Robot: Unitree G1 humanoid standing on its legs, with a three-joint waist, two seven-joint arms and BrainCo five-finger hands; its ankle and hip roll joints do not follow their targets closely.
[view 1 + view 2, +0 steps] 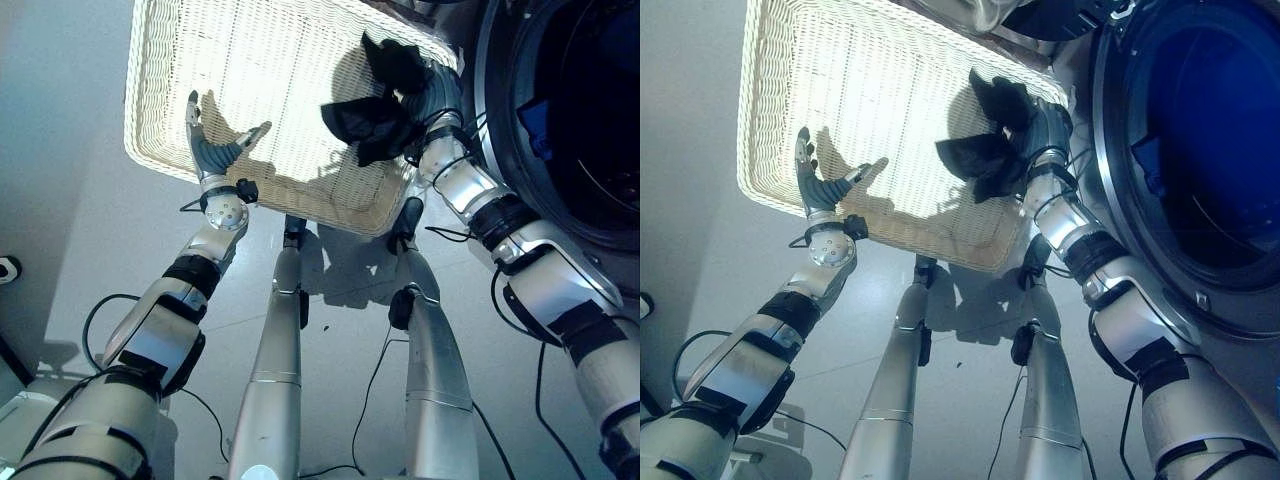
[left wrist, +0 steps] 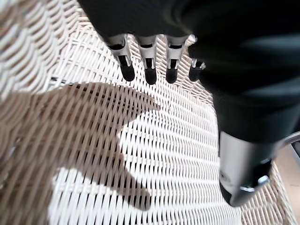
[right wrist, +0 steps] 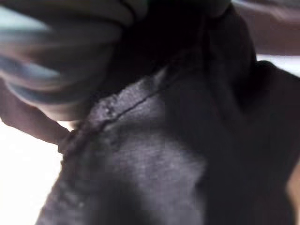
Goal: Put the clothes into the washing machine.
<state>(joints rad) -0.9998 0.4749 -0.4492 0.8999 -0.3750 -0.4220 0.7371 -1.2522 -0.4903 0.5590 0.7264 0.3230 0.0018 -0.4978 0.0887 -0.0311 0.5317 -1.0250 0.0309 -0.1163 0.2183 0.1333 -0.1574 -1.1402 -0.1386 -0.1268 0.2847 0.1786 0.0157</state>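
Black cloth lifted from basket, washer to the right.
Right hand (image 1: 432,92) fingers clenched on cloth (image 1: 375,115) above basket (image 1: 160,150) corner, nearest drum (image 1: 1210,150); left hand (image 1: 212,148) spread, empty, over basket's left.

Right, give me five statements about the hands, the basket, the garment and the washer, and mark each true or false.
1. The right hand has a black garment bunched in its grip. True.
2. The left hand is curled round a piece of clothing. False: its fingers are straight and it holds nothing, open above the weave.
3. The white wicker basket is piled high with laundry. False: its woven bottom lies bare apart from the garment held over one corner.
4. The washing machine stands on the robot's right, beside the basket. True.
5. The black garment is already inside the washer drum. False: it hangs over the basket, outside the drum.
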